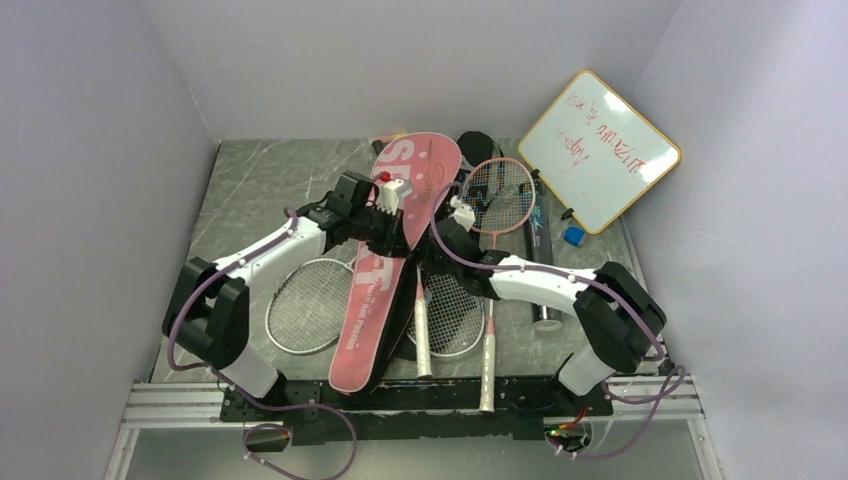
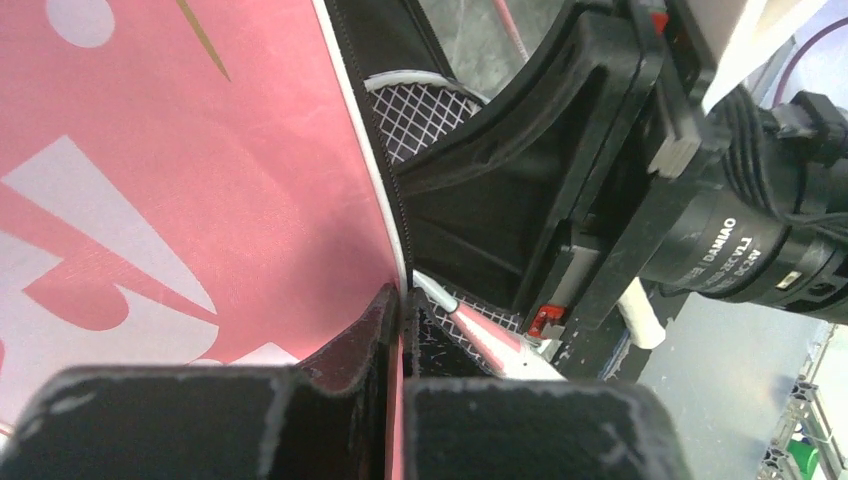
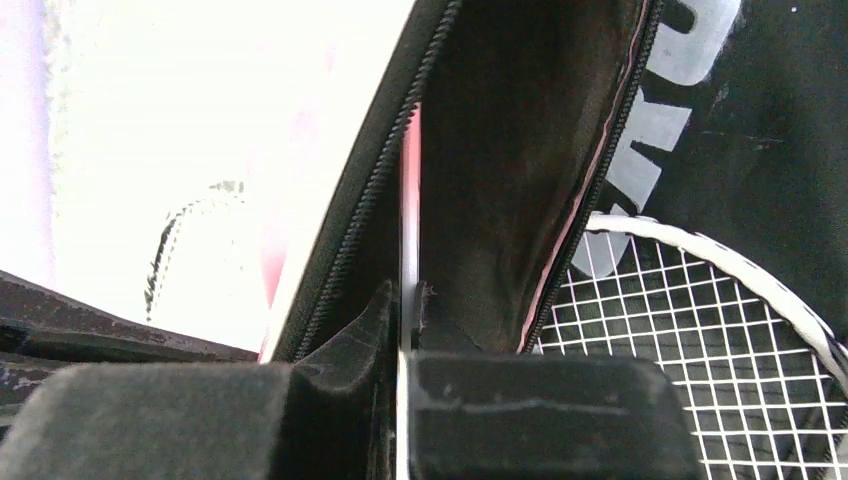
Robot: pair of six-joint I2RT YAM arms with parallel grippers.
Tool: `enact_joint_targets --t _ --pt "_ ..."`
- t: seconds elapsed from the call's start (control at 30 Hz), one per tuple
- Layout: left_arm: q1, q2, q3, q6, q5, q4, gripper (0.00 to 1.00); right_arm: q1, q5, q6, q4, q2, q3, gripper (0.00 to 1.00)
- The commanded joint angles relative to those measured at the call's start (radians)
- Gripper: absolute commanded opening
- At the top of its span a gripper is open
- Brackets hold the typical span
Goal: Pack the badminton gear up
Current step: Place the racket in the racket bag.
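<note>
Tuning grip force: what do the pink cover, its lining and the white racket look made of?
The pink cover: looks like thin coated synthetic fabric; slight sheen, printed white lettering, bends softly. Its lining: dark matte cloth, faintly fuzzy, beside zip teeth. The white racket: smooth glossy frame, metal or composite, cannot tell; thin white strings, probably nylon, in a taut grid.

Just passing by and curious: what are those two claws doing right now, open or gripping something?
Left gripper: closed, pinching the pink racket cover by its edge.
Right gripper: closed, pinching a racket's thin pink-and-white shaft.
</note>
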Motion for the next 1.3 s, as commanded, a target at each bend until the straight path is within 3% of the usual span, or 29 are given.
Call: enact_joint_targets --t 0.0,0.2,0.3,0.37,0.47,0.63,0.8,1.0,1.17,1.27 --pt "-0.036 0.017 0.038 0.047 0.047 -0.035 0.05 -0.034 0.052 0.083 0.311 -0.026 -0.081 0.00" --pt "-0.069 0.036 0.057 0.080 0.072 -0.069 0.07 -0.055 0.068 0.075 0.466 -0.050 -0.158 0.00" --pt "-0.091 0.031 0.076 0.117 0.013 -0.115 0.23 -0.056 0.037 0.060 0.527 -0.051 -0.181 0.00" --pt "-0.108 0.007 0.082 0.140 -0.084 -0.149 0.42 -0.056 0.012 0.049 0.576 -0.048 -0.202 0.00" --pt "-0.125 -0.057 0.058 0.147 -0.267 -0.182 0.61 -0.055 -0.015 0.050 0.612 -0.026 -0.217 0.00" --pt "-0.157 -0.158 -0.002 0.145 -0.544 -0.232 0.77 -0.056 -0.040 0.073 0.662 0.025 -0.231 0.00" --pt "-0.190 -0.176 -0.026 0.132 -0.676 -0.260 0.86 -0.055 -0.076 0.098 0.701 0.072 -0.230 0.00" --pt "-0.225 -0.129 -0.035 0.114 -0.679 -0.261 0.96 -0.055 -0.090 0.104 0.694 0.093 -0.219 0.00" --pt "-0.251 -0.082 -0.042 0.116 -0.670 -0.262 0.96 -0.055 -0.094 0.108 0.687 0.105 -0.211 0.00" --pt "-0.258 -0.050 -0.041 0.120 -0.675 -0.274 0.87 -0.055 -0.098 0.112 0.696 0.107 -0.214 0.00"
